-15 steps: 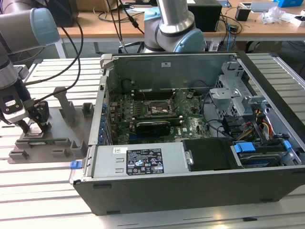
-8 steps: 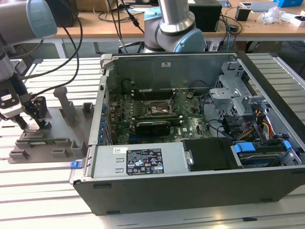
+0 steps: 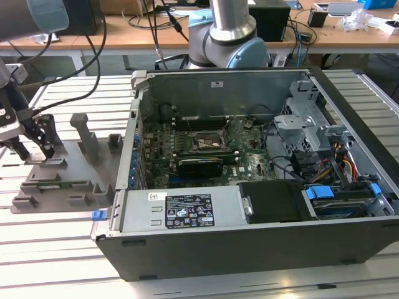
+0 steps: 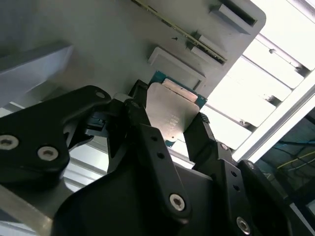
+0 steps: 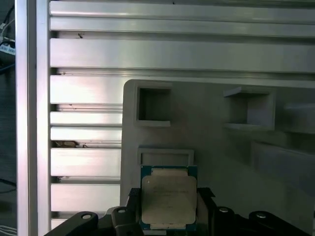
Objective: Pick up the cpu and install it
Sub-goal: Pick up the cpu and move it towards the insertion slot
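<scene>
As hand [image 4: 167, 115] clamps it, cpu [image 4: 172, 109] sits btwn fingers [image 4: 147, 133].

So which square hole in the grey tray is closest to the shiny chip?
The square hole by the grey plastic tray's rounded corner, in line with the small silvery square cpu. The other hole sits farther along the tray.

cpu [image 5: 168, 199] — in end effector [image 5: 170, 195], over tray [image 5: 221, 147]

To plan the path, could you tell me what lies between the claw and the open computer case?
In the exterior view, the grey tray with its raised blocks lies between the claw and the computer case. The claw grips the cpu.
</scene>
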Available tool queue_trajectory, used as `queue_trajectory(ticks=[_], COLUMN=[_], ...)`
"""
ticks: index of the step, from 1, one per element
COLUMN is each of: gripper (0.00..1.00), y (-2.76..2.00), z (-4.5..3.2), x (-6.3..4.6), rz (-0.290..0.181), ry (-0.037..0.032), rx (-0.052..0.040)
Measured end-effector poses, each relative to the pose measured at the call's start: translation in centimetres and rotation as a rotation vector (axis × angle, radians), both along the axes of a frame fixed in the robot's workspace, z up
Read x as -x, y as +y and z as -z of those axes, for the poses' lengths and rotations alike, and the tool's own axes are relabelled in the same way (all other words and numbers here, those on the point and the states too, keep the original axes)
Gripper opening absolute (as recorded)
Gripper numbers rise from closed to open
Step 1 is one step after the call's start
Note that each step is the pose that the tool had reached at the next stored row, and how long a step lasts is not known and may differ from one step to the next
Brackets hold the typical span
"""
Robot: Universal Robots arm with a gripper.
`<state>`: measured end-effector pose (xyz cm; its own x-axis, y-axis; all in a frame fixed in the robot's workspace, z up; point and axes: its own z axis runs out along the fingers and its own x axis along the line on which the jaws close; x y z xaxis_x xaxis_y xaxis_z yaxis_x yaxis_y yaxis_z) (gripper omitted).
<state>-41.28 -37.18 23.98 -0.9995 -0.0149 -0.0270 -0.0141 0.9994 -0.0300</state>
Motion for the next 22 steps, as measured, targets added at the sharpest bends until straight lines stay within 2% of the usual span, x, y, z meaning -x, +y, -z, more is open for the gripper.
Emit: queue_trajectory(ticks=[11, 22], gripper=[0.54, 0.54], y=[0.0, 0.0], z=[-3.27, -5.09], x=[0.0, 0.0], rz=[0.0, 0.0], ry=[-0.0001, 0.0], rx=[0.0, 0.0])
